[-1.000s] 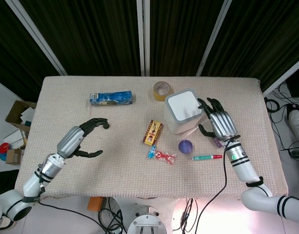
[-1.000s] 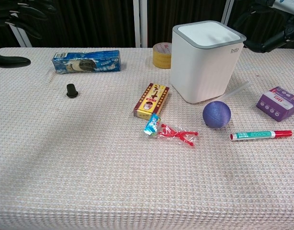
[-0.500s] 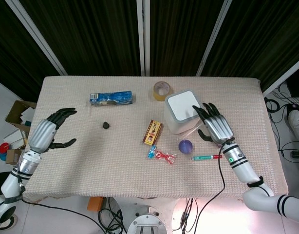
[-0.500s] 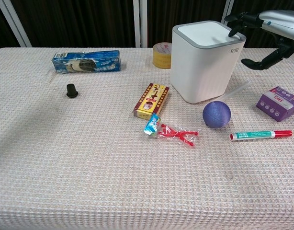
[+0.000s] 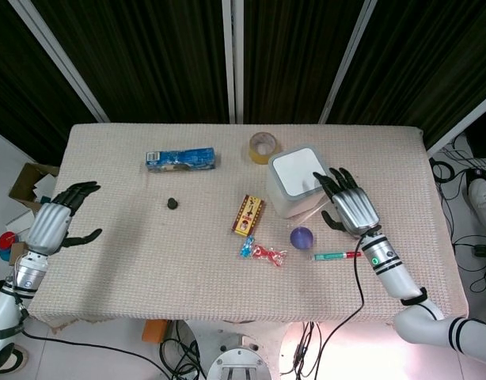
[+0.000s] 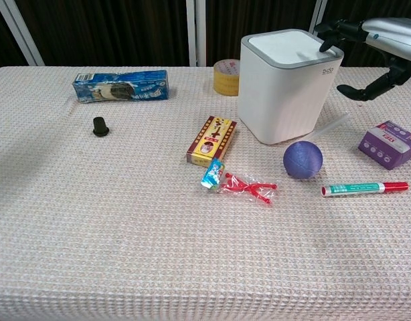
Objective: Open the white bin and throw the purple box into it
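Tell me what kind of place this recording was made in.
Probably a robot lab or test bay: a cloth-covered table of assorted props, black curtains behind it, and cables and cardboard boxes on the floor.

White bin [image 6: 289,83]: upright on the worktop [image 6: 125,234], lid closed. Right robot hand [image 6: 376,47]: fingers spread, fingertips [image 6: 324,44] at the lid's right edge. Purple box [image 6: 389,143]: lay right of the bin, apart from it. Purple ball [image 6: 302,160]: just before the bin. Marker [image 6: 364,188]: lay near the ball. Blue packet [image 6: 120,85], tape roll [image 6: 226,76], yellow-red box [image 6: 211,140]: on the worktop.
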You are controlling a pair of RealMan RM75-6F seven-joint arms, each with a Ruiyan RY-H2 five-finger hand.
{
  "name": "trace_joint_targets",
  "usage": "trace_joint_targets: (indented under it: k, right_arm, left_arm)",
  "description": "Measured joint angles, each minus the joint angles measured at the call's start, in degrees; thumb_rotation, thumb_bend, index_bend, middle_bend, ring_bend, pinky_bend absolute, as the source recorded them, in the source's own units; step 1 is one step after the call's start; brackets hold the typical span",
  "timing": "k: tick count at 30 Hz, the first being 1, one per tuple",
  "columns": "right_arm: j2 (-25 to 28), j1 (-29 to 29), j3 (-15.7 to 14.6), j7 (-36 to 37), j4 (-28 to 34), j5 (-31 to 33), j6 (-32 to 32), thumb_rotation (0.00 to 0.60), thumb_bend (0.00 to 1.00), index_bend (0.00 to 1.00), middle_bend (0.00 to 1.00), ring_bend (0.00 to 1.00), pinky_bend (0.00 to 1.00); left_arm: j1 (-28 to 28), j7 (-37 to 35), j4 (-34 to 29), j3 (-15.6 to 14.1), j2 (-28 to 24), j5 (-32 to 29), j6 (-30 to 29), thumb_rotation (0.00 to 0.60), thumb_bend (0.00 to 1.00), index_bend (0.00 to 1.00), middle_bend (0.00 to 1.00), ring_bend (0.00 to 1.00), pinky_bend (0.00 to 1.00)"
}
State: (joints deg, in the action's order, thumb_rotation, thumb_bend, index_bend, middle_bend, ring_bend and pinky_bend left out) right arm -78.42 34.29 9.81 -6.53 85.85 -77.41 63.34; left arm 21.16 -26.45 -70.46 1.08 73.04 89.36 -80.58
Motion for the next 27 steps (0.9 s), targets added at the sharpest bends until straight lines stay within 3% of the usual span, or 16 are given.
trace_joint_targets:
  k: [2,8,12,18,27]
  right_arm:
    - [0.21,-0.73,0.67,0.13,1.13,0.21,2.19,0.6,0.31,0.0,0.01,0.0,0.0]
    - [5.13,-3.98,1.29,1.16,6.01,1.12,5.56,0.6,0.3,0.0,0.0,0.0,0.0]
    - [10.4,-5.2,-1.2,0.94,6.51,2.47,1.42,0.6,0.3,0.0,0.0,0.0,0.0]
    - [13.47,-5.38,-5.5,-0.95,4.43,6.16,-9.07,0.6,0.3,0.0,0.0,0.0,0.0]
    - [9.23,-3.87,-8.86,-6.66,-3.77,8.8,-15.44,0.6,0.32,0.0,0.0,0.0,0.0]
  left_arm:
    - [-0.24,-0.24,0.16,-0.05,0.01,0.06,-0.13,0.6,0.21,0.16,0.13,0.13,0.25]
    - [-0.84,-1.76,1.0,-0.24,0.19,0.21,-0.16,0.6,0.21,0.15,0.13,0.13,0.25]
    - [-1.07,-3.12,2.06,-0.49,0.59,0.46,0.2,0.6,0.21,0.15,0.13,0.13,0.25]
    - [-1.12,-3.75,2.97,-0.54,1.15,0.97,0.45,0.6,0.21,0.15,0.13,0.13,0.25]
    - [-2.06,-3.5,3.16,-0.83,0.97,1.99,-1.21,0.6,0.21,0.15,0.13,0.13,0.25]
